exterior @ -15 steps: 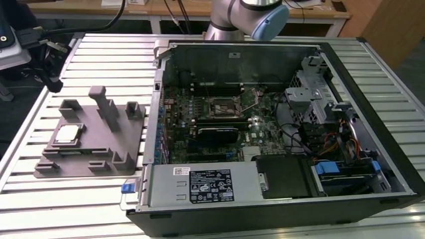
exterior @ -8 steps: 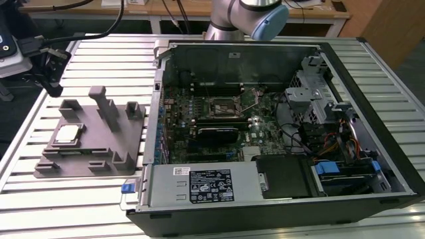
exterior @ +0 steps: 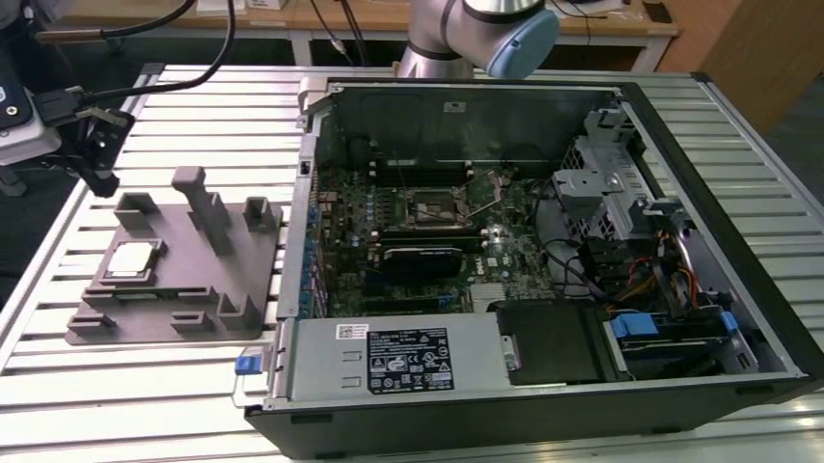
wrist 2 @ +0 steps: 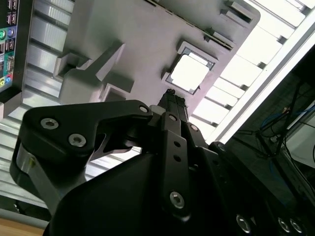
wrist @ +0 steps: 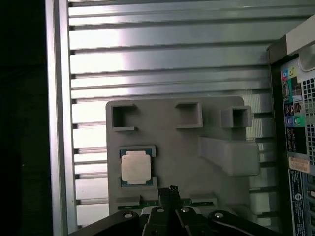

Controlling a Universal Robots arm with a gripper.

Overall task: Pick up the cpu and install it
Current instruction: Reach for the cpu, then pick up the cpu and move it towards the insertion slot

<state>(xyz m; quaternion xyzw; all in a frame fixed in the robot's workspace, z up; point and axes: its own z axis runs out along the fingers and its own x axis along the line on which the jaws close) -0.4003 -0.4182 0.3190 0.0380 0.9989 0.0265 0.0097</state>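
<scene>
Arm (exterior: pixel 445 39): the thick link with the blue cap sits top centre of the exterior view, behind the open PC case (exterior: pixel 759 289). The wrist end is at the upper left edge of that view.

Gripper (exterior: pixel 103 181) hangs off the wrist and points down at the slatted table (exterior: pixel 193 106). It is above the far corner of the grey tray (exterior: pixel 187 285) and clear of its surface.

In both wrist views the gripper (wrist: pixel 172 191) (wrist 2: pixel 170 98) shows its fingertips (wrist: pixel 169 192) pressed together with no gap and nothing between them. The outer links are splayed to either side.

The cpu (exterior: pixel 133 260) lies flat, silvery top up, in a square pocket of the tray on the exterior view's left, below the gripper in the frame. In both wrist views the cpu (wrist: pixel 135 167) (wrist 2: pixel 189 73) is near the tips but not touching them. The tips sit over the tray (wrist: pixel 182 147) (wrist 2: pixel 133 29) edge, just beside the pocket.

The socket (exterior: pixel 431 204) is mid-frame on the motherboard inside the case, well apart from the cpu. Tray posts stand upright between the cpu and the case.
</scene>
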